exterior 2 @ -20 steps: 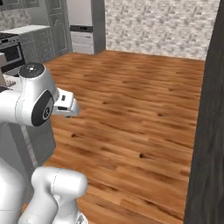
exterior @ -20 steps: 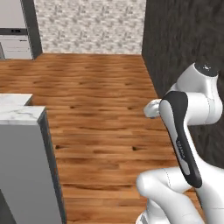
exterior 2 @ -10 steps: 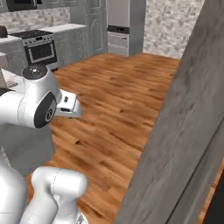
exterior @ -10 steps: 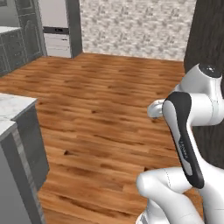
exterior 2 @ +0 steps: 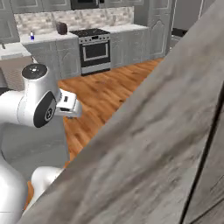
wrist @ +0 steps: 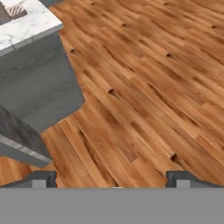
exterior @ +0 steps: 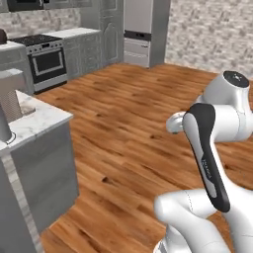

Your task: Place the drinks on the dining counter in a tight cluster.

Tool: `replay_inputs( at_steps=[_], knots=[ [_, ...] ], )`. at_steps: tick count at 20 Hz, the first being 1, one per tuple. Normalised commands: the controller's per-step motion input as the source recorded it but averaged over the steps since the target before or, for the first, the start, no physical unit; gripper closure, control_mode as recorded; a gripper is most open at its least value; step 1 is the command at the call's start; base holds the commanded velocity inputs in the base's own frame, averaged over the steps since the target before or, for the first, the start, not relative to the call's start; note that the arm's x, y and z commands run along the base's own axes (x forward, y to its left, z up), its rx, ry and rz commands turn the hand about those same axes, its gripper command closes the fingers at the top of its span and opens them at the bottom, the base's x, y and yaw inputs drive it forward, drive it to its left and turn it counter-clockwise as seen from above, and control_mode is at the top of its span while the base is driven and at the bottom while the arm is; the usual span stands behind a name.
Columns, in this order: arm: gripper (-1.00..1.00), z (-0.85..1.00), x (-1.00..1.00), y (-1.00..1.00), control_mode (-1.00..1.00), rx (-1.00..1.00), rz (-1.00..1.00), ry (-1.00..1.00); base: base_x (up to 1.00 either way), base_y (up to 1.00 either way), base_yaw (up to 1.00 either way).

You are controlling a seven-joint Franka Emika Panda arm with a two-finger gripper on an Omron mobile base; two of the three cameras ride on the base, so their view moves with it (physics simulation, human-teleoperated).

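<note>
My gripper hangs open over the wooden floor, its two dark fingertips far apart with nothing between them. The dining counter, white marble on plain grey sides, shows its corner at the upper left of the hand view and stands at the left of the left base view. Far off, on the back worktop left of the stove, stands a small clear bottle with blue on it. Beside it is a squat dark thing, too small to tell whether it is a drink.
A stove and grey cabinets line the far wall, with a tall fridge to their right. A big grey slab stands close in front in the right base view. Wooden floor lies open between the counter and the far wall.
Both base views have swung round as the base turned: the stone wall has slid away, and the stove, cabinets and counter corner have come in. The gripper stays open.
</note>
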Motion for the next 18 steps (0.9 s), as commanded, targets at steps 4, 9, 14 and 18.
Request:
replay_inputs(
  at_steps=[4, 9, 14, 18],
  knots=[
    [-1.0, 0.0, 0.0, 0.0, 1.0, 0.0, 0.0, 0.0, 1.0, -0.81, 0.55],
    [-1.0, 0.0, 0.0, 0.0, 1.0, 0.0, 0.0, 0.0, 1.0, -0.63, 0.62],
    [-1.0, 0.0, 0.0, 0.0, 1.0, 0.0, 0.0, 0.0, 1.0, -0.63, 0.64],
    [-1.0, 0.0, 0.0, 0.0, 1.0, 0.0, 0.0, 0.0, 1.0, -0.85, 0.6]
  ],
)
